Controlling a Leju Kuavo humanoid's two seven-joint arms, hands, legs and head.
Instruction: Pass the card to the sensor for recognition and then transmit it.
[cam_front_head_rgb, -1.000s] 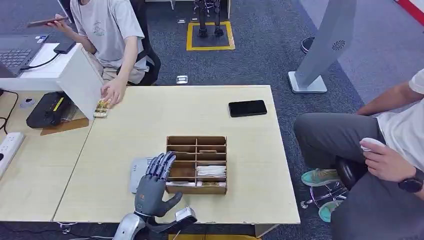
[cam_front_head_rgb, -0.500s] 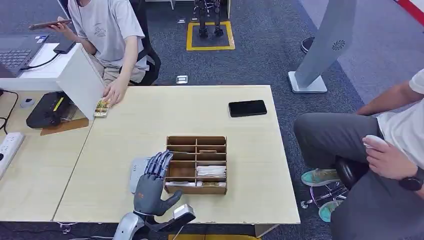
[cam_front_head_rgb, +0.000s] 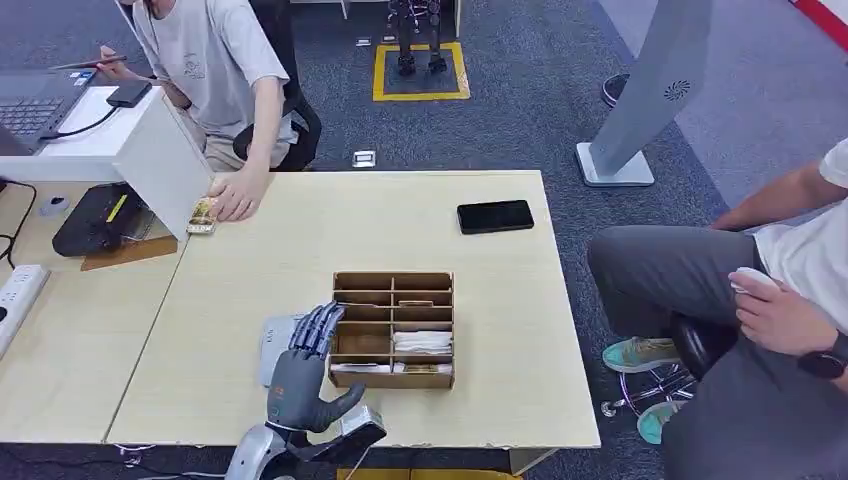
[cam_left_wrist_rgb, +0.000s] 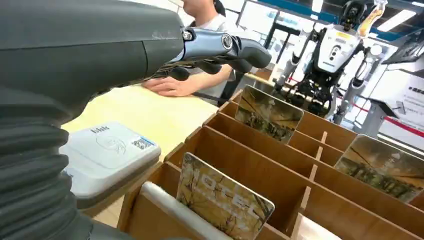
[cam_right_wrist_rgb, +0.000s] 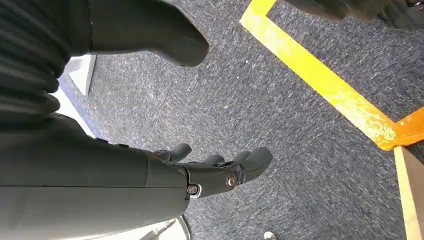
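Head view: your left hand (cam_front_head_rgb: 300, 385) empty, fingers spread, covering part of the sensor (cam_front_head_rgb: 276, 340) | card (cam_left_wrist_rgb: 223, 198) stands upright on its long edge in the box (cam_front_head_rgb: 393, 328) beside the fingers | right hand (cam_right_wrist_rgb: 210, 172) empty, fingers loosely extended over carpet.

Robotics lab/office, humanoid robot (cam_left_wrist_rgb: 334, 47) on stand, laptop (cam_front_head_rgb: 35, 108), carpet floor (cam_front_head_rgb: 520, 120), desks

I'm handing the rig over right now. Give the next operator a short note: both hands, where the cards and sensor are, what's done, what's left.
Left hand: open, empty, raised over the table between the white sensor pad and the wooden card box.
Right hand: open, empty, hanging above the carpet.
Cards stand upright in the box's slots; the sensor pad lies beside the box, nothing on it.
A person's hand rests at the table's far edge by a small card.
Done: no card picked.
Left: grasp a card, present it to the sensor, pass it on.
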